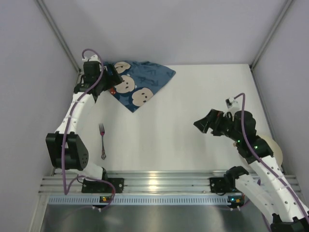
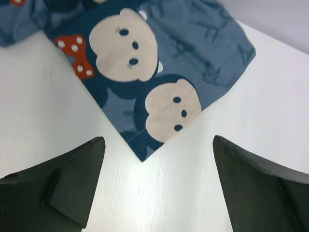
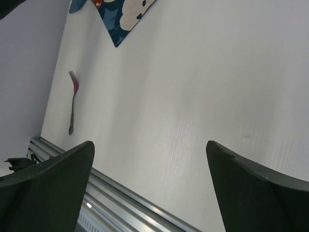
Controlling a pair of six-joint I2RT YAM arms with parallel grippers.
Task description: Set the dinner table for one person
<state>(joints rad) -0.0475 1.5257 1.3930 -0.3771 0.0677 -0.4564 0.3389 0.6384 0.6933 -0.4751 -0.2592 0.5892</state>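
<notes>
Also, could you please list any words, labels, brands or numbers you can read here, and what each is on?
None can be read.
The placemat bears only cartoon faces, a dotted red bow and faint marks too blurred to read.
The fork is too small to show any stamp.

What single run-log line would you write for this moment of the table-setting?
left gripper: open, by placemat corner | right gripper: open, above dinner table | fork: on table, ungripped

The dinner table [image 1: 174,125] was a large, plain white, smooth rectangular tabletop lying flat, bounded by pale walls [image 1: 159,29] at the far and side edges and an aluminium rail [image 1: 164,181] along its near edge.
</notes>
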